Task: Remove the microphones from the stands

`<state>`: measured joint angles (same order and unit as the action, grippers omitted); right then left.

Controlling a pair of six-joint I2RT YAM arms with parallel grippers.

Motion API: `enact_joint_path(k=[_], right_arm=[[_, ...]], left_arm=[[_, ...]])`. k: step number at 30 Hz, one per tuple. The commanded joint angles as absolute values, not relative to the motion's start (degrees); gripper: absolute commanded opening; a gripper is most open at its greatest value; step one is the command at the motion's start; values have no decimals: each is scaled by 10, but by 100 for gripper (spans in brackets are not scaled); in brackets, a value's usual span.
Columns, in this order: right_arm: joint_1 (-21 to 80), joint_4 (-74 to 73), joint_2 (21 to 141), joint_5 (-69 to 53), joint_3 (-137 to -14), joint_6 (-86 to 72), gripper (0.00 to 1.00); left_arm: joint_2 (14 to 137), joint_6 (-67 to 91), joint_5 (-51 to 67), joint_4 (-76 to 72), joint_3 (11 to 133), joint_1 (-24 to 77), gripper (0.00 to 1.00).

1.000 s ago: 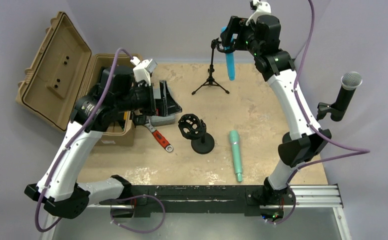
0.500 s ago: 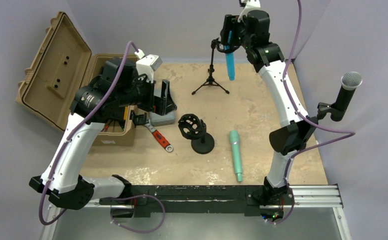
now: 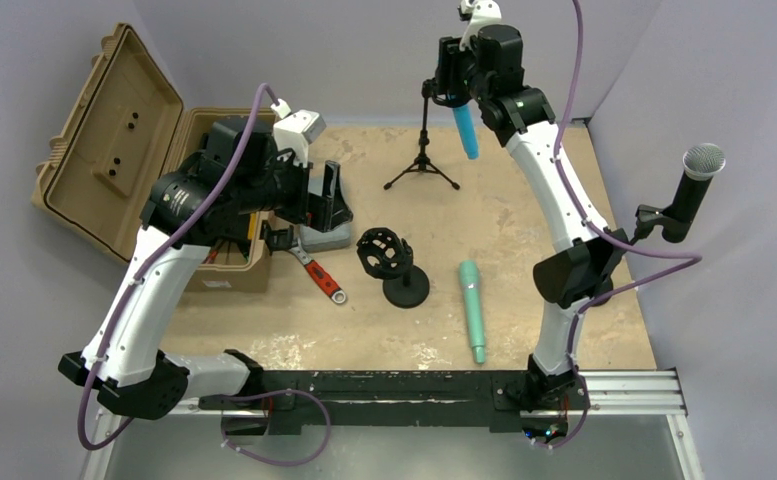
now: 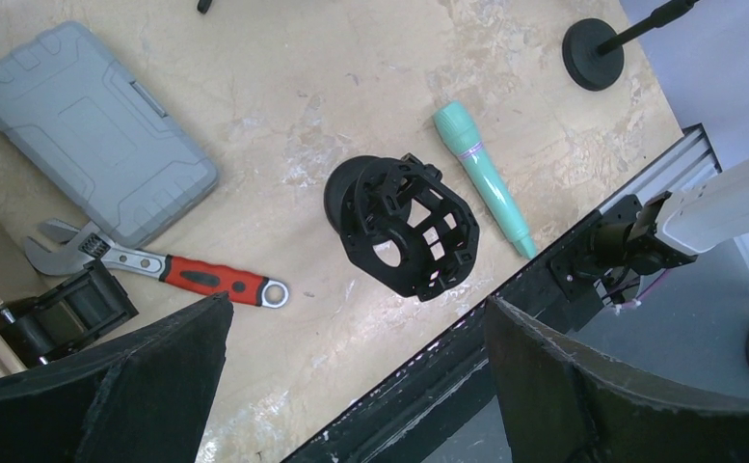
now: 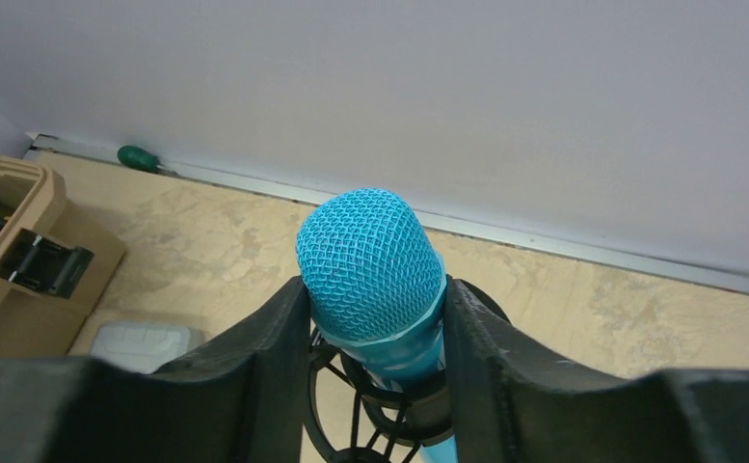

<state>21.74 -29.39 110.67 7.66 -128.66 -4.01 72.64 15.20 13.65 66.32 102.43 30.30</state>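
The right gripper [image 5: 375,289] is closed on the blue microphone [image 5: 370,258], its two fingers [image 5: 274,352] pressed against either side just under the mesh head. The microphone sits in the black clip of the stand [image 3: 422,165], hanging tilted with its handle pointing down toward the desk [image 3: 524,230]. This small tripod stand is at the far edge of the desk, near the back wall. A green screwdriver [image 5: 139,156] lies along the foot of that wall. The left gripper [image 4: 358,307] hangs above the middle of the desk with its fingers [image 4: 110,386] spread wide and nothing between them. Under it a black shock mount [image 4: 404,227] stands on a round base, and a green microphone [image 4: 476,174] lies flat just beside it. A red-handled wrench [image 4: 158,270] lies on the other side, near a grey case [image 4: 86,130] that is flat on the desk with its lid shut. At the left edge a tan case [image 3: 114,140] stands open, its lid leaning back. Most of its inside is hidden under the left arm, and only scraps of yellow and red show, too little to tell what they are. A black microphone [image 3: 699,180] sits on its own stand off the right side.
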Motion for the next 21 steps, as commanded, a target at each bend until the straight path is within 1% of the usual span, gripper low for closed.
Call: enact_joint_path(k=[1,3,6,9,13,17,18,19,21], right_arm=[[221,-280,1108,81,-1333,-33,33],[223,-278,1112,78,-1352,-33,26],[225,-264,1107,76,-1376,-38,20],[229,-243,1097,76,-1387,-43,17],[236,-197,1085,69,-1398,-51,7],[236,-136,1080,50,-1425,-74,4],[236,-111,1072,46,-1419,-79,3],[236,-87,1062,44,-1407,-85,0],[236,-31,1037,44,-1376,-98,0]], left_arm=[[714,139,133,661,1026,306,99],[712,139,133,662,1028,306,99],[709,140,134,663,1029,305,99],[707,142,137,663,1028,305,99],[701,155,140,662,1027,305,99],[700,174,161,658,1028,306,100],[699,180,164,656,1027,305,99],[696,185,166,656,1025,305,99],[689,201,168,652,1019,305,99]])
